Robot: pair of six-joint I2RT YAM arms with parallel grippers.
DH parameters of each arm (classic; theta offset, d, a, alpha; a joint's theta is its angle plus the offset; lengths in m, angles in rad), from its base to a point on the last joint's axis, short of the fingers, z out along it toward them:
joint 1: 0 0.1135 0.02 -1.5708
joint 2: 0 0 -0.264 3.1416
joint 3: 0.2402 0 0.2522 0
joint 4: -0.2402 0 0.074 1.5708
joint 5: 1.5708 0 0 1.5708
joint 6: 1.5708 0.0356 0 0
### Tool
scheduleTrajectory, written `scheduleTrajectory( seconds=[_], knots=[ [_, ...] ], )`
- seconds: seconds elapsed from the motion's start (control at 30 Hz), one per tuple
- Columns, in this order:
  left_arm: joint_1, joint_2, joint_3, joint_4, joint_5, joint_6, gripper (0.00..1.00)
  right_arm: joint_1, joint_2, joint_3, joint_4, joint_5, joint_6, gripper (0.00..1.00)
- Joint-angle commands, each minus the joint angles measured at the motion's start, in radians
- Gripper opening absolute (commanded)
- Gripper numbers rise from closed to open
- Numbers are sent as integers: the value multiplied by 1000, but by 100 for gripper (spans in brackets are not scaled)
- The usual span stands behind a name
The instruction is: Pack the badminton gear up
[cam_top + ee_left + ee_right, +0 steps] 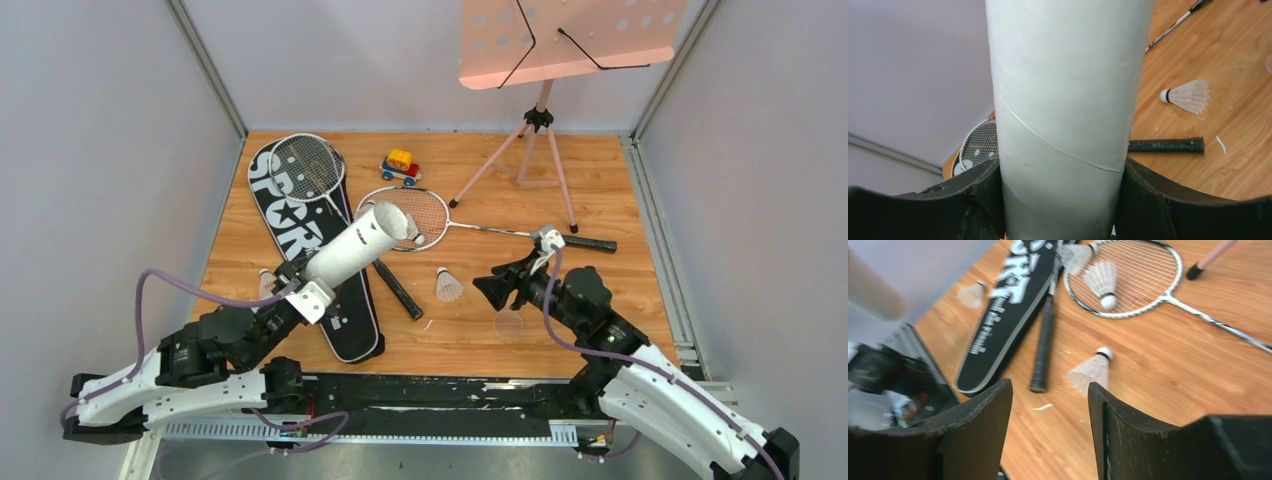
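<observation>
My left gripper (312,292) is shut on the white tube (358,245) near its lower end and holds it tilted up over the black SPORT bag (290,215), open mouth to the upper right. The tube fills the left wrist view (1063,100). One racket (306,166) lies on the bag. The other racket (408,213) lies mid-table with a shuttlecock (1103,282) on its strings. A second shuttlecock (447,285) lies just left of my right gripper (492,288), which is open and empty above the wood (1050,390). A third shuttlecock (268,283) lies left of the bag.
A small toy car (400,165) sits at the back centre. The pink music stand (560,40) stands at the back right on tripod legs (545,160). Grey walls close in both sides. A faint clear disc (508,322) lies by the right arm.
</observation>
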Motion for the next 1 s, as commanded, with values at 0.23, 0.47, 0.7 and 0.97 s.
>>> scheduleTrajectory(
  seconds=[0.23,0.47,0.7,0.97],
  knots=[
    [-4,-58,-8,107,-99,12,63,209,403,4,257,220,-594,60],
    [-3,-52,-11,108,-99,17,63,334,675,-6,493,392,-918,60],
    [-3,-63,-14,107,-97,15,63,372,878,-5,710,507,-1087,57],
    [-4,-64,-16,101,-89,16,63,389,1044,16,840,597,-1133,36]
  ],
)
